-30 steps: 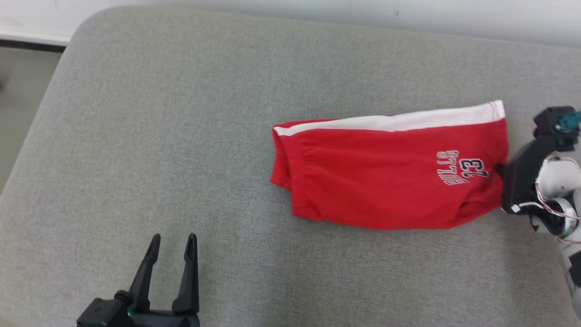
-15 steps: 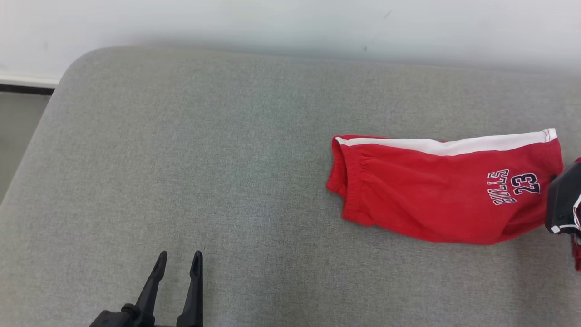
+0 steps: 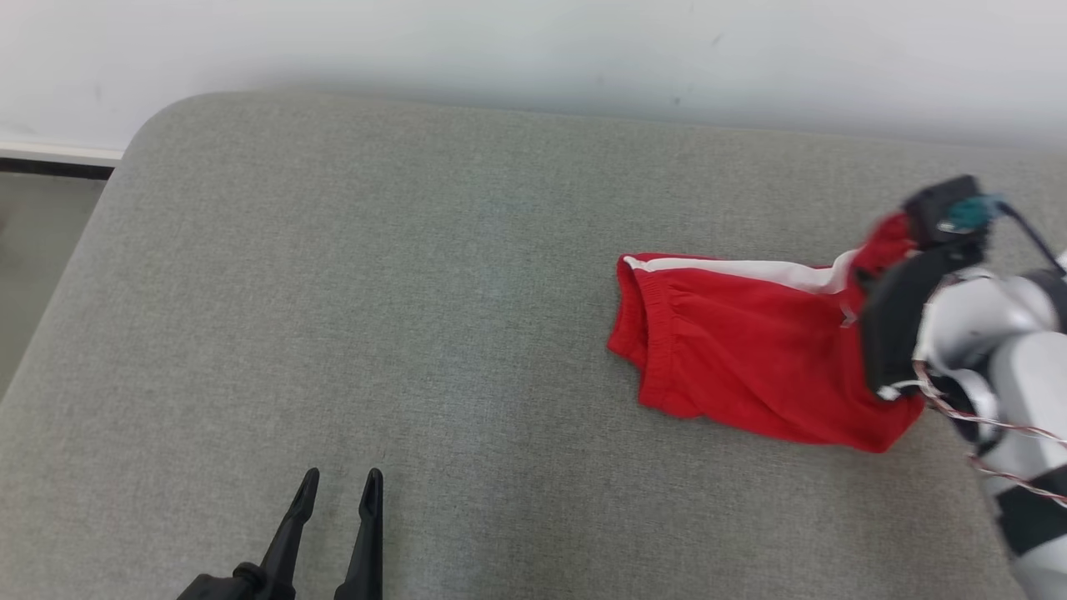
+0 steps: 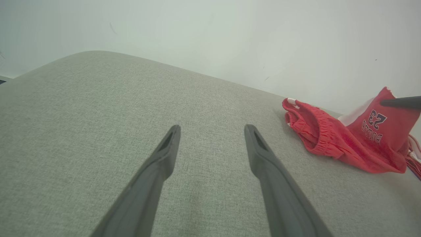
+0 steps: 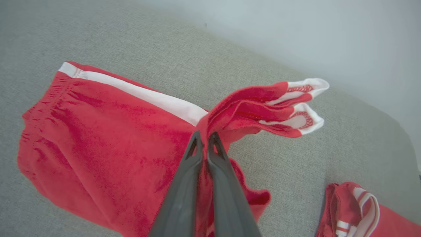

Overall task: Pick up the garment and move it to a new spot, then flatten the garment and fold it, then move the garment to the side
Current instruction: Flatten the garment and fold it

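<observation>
Head view.
- Cushion [image 3: 333,292]: grey woven fabric with a rounded far-left corner. A white wall [image 3: 500,50] runs behind it and a strip of floor [image 3: 33,250] shows to its left.
- Shorts [image 3: 750,367]: red, with a white stripe [image 3: 742,268] along the far edge. They lie on the right part of the cushion. The gathered waistband [image 3: 646,333] is toward the left and flat on the fabric; the right end is raised off the surface.
- Right arm [image 3: 992,333]: pale, with a dark wrist block, at the raised right end of the shorts.
- Left gripper [image 3: 342,477]: near left, over bare cushion, well apart from the shorts. Fingers are spread and hold nothing.

Left wrist view.
- The left gripper's two dark fingers are wide apart above the cushion, with nothing between them.
- The shorts are to the far right, the waistband resting on the cushion and the right corner pulled up into a peak. The print [image 4: 375,123] on the raised part reads "23 BULLS" and is seen upside down.

Right wrist view.
- Right gripper [image 5: 205,134]: fingers pressed together on a bunched fold of the shorts near the leg opening.
- Hem [image 5: 296,102]: its white-trimmed layers fan out to the right, beyond the pinch.
- Second red garment [image 5: 355,210]: white-striped, on the cushion to the right, apart from the shorts.
</observation>
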### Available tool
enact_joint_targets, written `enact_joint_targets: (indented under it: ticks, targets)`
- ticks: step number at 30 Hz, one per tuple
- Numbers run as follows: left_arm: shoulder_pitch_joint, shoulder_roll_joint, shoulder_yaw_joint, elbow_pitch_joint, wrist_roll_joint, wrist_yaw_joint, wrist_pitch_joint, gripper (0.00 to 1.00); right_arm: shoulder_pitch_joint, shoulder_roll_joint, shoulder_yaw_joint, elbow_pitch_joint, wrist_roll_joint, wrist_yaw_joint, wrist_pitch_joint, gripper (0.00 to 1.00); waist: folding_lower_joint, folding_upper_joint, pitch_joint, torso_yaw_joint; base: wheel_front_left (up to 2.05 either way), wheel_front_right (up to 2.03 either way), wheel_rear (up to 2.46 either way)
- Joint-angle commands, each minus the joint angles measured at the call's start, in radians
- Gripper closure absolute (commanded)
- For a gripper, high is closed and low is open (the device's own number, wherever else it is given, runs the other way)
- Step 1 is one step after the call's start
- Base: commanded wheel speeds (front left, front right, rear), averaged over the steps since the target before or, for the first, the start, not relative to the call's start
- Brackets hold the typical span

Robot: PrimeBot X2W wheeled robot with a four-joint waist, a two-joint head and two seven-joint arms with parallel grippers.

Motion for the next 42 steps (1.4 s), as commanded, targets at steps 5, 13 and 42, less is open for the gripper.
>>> enact_joint_targets:
  ticks: [5, 13, 42]
  targets:
    - [-0.018, -0.008, -0.003, 0.003, -0.005, 0.001, -0.003, 0.0, -0.071, 0.041, 0.132, 0.024, 0.065, -0.003, 0.02, 1.0, 0.0, 0.0, 0.015, 0.033, 0.0, 0.0, 0.0]
    - [-0.029, -0.02, -0.006, 0.006, -0.011, 0.001, -0.003, 0.0, -0.134, 0.077, 0.249, 0.091, 0.118, -0.003, 0.005, 1.0, 0.0, 0.0, 0.028, 0.069, 0.0, 0.0, 0.0]
    - [-0.015, -0.03, -0.004, 0.01, 0.0, 0.001, -0.003, 0.0, -0.042, 0.011, 0.072, 0.265, 0.119, -0.003, -0.366, 0.58, 0.0, 0.0, -0.007, 0.034, 0.0, 0.0, 0.0]
